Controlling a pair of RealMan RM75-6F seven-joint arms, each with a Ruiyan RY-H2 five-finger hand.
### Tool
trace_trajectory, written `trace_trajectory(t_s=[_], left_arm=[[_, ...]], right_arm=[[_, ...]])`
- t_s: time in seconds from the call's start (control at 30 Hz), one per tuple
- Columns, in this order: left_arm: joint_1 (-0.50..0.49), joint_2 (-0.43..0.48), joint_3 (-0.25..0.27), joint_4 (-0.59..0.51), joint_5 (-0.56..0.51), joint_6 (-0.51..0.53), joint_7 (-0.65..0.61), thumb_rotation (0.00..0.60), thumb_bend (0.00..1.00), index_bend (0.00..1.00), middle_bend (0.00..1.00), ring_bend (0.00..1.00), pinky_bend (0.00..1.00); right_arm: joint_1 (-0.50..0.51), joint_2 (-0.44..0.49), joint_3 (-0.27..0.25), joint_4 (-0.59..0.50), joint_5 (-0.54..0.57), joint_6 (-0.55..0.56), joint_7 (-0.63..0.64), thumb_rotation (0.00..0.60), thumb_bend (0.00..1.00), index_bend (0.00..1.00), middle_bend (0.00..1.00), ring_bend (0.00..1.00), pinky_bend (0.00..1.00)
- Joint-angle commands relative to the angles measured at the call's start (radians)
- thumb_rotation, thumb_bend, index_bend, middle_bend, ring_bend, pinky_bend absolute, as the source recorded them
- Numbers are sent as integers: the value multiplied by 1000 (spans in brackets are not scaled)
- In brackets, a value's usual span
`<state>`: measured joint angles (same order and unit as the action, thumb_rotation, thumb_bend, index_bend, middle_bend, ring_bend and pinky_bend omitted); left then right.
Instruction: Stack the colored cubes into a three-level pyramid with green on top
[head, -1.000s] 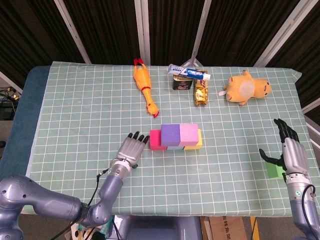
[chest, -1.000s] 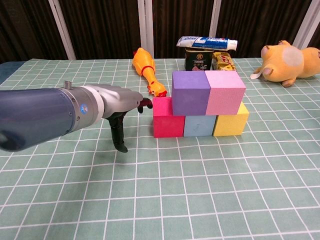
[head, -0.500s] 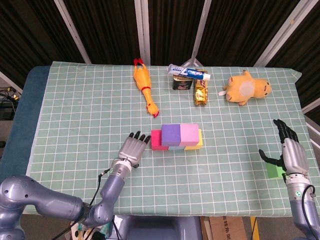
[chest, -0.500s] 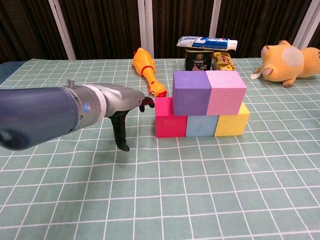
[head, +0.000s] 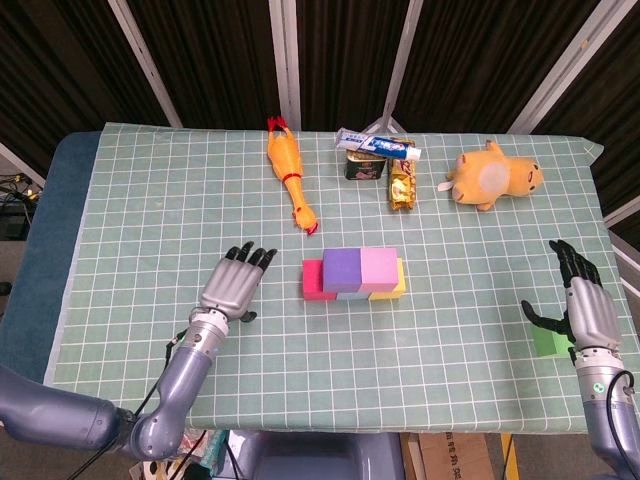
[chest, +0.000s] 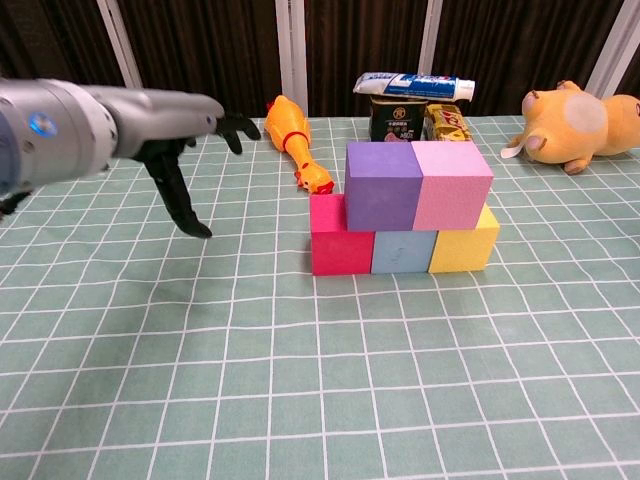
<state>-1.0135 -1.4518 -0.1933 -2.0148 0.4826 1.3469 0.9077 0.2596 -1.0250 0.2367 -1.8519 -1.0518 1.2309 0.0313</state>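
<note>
green cube beside right hand

A table is seen in the middle of the head view, covered by a pale green cloth printed with a white grid. A blue-grey padded edge is exposed along the left side of the table, beyond the cloth. The upper part of both views is closed off by dark pleated curtains, which are crossed by pale metal frame bars, some upright and some slanted. At the far left of the head view, cables are visible at floor level. At the lower edge, a brown cardboard box is partly shown beneath the table. The cloth is evenly lit, with soft shadows only.
</note>
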Motion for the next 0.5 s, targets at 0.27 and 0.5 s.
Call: trace_trajectory(t_s=[0.27, 0.5], left_arm=[[164, 260, 30, -169, 236, 62, -195, 600, 145, 0, 61, 40, 132], [241, 362, 42, -215, 321, 68, -300, 600, 145, 0, 60, 40, 129]], right_arm=[[-5, 88, -91, -51, 20, -66, -163, 600, 318, 0, 0, 0, 0], [-1, 135, -158, -49, 14, -140, -233, 600, 317, 0, 0, 0, 0]])
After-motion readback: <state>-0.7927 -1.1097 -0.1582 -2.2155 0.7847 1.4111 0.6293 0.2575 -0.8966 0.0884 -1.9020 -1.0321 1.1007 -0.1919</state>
